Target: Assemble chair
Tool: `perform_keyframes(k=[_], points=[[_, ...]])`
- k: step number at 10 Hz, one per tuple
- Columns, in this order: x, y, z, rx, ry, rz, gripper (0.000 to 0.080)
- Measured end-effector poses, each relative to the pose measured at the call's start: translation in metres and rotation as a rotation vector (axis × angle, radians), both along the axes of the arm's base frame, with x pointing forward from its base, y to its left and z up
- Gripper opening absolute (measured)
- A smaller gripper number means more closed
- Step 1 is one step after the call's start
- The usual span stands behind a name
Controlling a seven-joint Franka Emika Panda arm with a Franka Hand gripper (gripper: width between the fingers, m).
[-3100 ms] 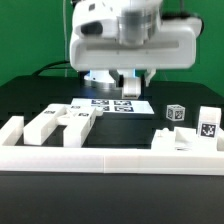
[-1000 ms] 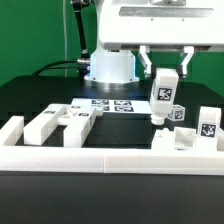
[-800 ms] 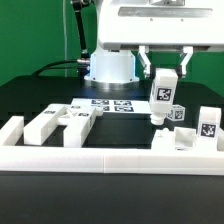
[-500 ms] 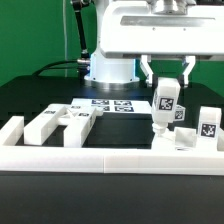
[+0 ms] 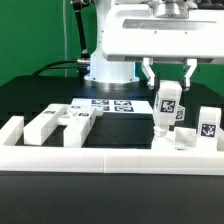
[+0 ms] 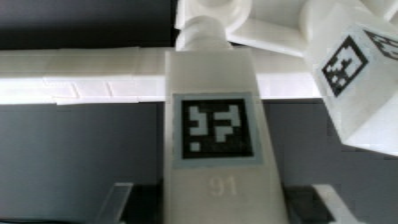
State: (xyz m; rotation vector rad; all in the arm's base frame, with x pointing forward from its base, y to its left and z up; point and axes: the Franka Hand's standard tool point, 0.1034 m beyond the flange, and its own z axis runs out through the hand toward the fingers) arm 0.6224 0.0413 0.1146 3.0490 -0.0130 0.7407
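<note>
Black table (image 5: 120, 138), green backdrop. Gripper (image 5: 168, 84) jaws clamped on upright post (image 5: 167, 108), exterior view's right. You hold it vertical, lower slowly.

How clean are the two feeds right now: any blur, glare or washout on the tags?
Exterior view: even light, no hard glare; the post in the end effector is small and soft, its tag coarse. Wrist view: the post's tag is centred and readable, slightly soft; the neighbouring piece is blurred and cropped.
</note>
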Motion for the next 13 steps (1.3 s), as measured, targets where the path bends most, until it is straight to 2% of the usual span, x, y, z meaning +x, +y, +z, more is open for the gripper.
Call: perform_keyframes(k=[10, 13], points=[[-0.006, 0.004, -0.02, -0.006, 0.029, 0.009, 0.0291], [-0.005, 0.003, -0.021, -0.017, 0.001, 0.016, 0.0291]])
